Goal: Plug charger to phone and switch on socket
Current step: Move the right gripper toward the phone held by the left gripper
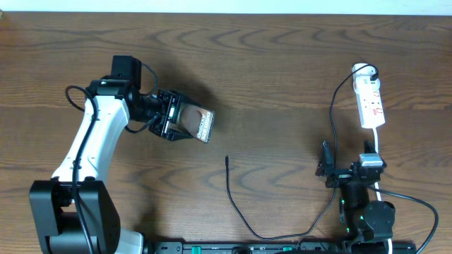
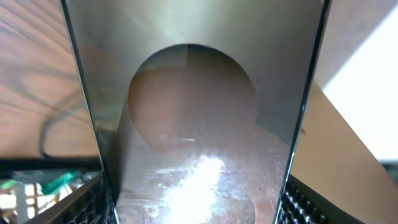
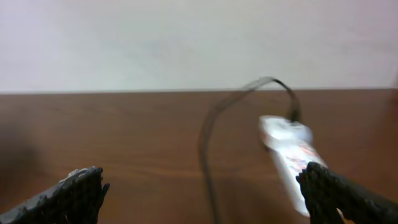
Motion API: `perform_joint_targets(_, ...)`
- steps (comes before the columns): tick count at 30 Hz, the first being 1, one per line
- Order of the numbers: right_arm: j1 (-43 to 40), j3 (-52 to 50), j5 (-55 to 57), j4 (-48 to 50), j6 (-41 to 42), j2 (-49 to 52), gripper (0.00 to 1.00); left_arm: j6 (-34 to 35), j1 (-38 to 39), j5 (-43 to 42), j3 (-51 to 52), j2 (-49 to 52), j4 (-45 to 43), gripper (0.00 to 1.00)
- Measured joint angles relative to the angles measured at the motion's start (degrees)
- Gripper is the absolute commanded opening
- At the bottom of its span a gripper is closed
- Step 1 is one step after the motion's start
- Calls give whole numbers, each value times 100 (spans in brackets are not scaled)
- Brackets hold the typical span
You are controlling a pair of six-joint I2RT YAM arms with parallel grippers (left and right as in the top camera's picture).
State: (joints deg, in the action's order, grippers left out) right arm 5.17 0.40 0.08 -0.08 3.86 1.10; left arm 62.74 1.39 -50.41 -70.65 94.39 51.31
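Two things were hard to make out: the print on the pale end of the phone (image 1: 199, 124) from overhead, and pretty much the whole right wrist view, which was blurry. The left wrist view was about half glossy phone screen, with its far end cut off. Count: one phone, one charger (image 1: 227, 176), one socket (image 1: 371, 102), two grippers. The left gripper (image 1: 181, 120) pinched the phone by its side edges, pads (image 2: 93, 202) on either side. The right gripper (image 1: 344, 166) had its fingers (image 3: 78, 190) spread wide around nothing, with the socket ahead, nearer the right finger. The charger tip lay on the table between the arms, apart from the phone.
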Motion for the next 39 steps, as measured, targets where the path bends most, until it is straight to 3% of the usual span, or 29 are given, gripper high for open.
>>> perform_joint_targets(6, 0, 39, -1196, -81, 887, 85, 99, -7, 175, 457, 0, 0, 0, 7)
perform_joint_targets(10, 0, 341, -1825, -162, 1392, 669, 99, -9, 289, 765, 0, 0, 15, 7)
perform_joint_targets(22, 0, 3016, -4339, 26, 2269, 4618, 99, 0, 356, 1469, 0, 0, 33, 7)
perform_joint_targets(26, 92, 3458, -5327, 841, 3012, 6048, 99, 24, 356, 1639, 0, 0, 33, 7)
perform_joint_targets(32, 328, 3547, -5849, 2509, 4898, 7661, 99, 164, 356, 1926, 0, 0, 35, 7)
perform_joint_targets(39, 883, 3558, -5899, 4000, 5729, 8749, 99, 603, 356, 2391, 0, 0, 101, 7)
